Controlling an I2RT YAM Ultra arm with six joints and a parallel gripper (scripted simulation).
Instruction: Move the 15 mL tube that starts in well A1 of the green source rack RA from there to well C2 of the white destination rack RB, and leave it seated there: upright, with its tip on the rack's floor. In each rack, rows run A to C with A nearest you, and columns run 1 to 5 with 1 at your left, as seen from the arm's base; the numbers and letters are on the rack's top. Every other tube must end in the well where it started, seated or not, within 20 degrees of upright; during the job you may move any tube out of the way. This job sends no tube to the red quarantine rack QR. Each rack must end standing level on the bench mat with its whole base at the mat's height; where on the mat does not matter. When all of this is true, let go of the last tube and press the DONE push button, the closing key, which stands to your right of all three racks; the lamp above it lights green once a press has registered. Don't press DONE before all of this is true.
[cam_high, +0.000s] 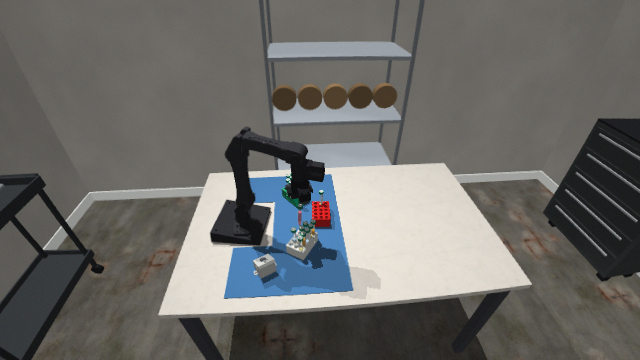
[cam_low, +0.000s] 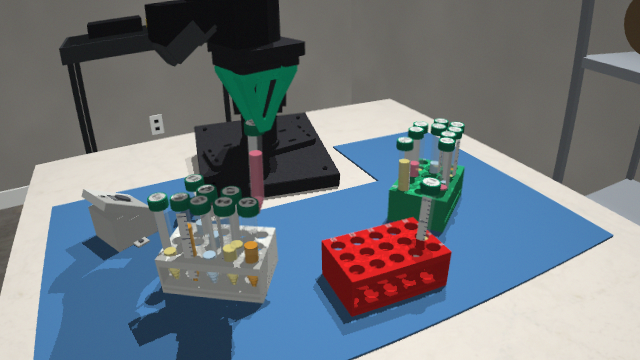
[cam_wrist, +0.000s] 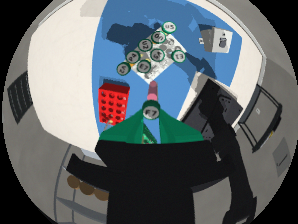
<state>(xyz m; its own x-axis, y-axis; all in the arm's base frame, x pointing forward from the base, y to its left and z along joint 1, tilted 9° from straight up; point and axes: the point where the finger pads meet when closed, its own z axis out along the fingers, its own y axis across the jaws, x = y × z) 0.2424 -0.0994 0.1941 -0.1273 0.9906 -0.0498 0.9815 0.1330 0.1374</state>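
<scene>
My gripper (cam_low: 256, 127) (cam_high: 299, 204) (cam_wrist: 151, 112) is shut on the cap of a 15 mL tube with pink contents (cam_low: 256, 172) (cam_high: 299, 216) (cam_wrist: 153, 92). The tube hangs upright in the air, just behind the white rack RB (cam_low: 265, 260) (cam_high: 306, 248) (cam_wrist: 174, 44), its tip hidden behind that rack's tube caps. RB holds several green-capped tubes. The green rack RA (cam_low: 445, 197) (cam_high: 289, 198) stands farther back with several tubes; in the top view the gripper partly covers it.
The red rack QR (cam_low: 385, 280) (cam_high: 321, 214) (cam_wrist: 112, 103) stands between RA and RB and holds one tube (cam_low: 425, 210). The grey DONE button box (cam_low: 117, 217) (cam_high: 263, 265) (cam_wrist: 216, 38) sits beyond RB. All stand on the blue mat (cam_low: 500, 225). The arm's black base (cam_low: 300, 160) is behind.
</scene>
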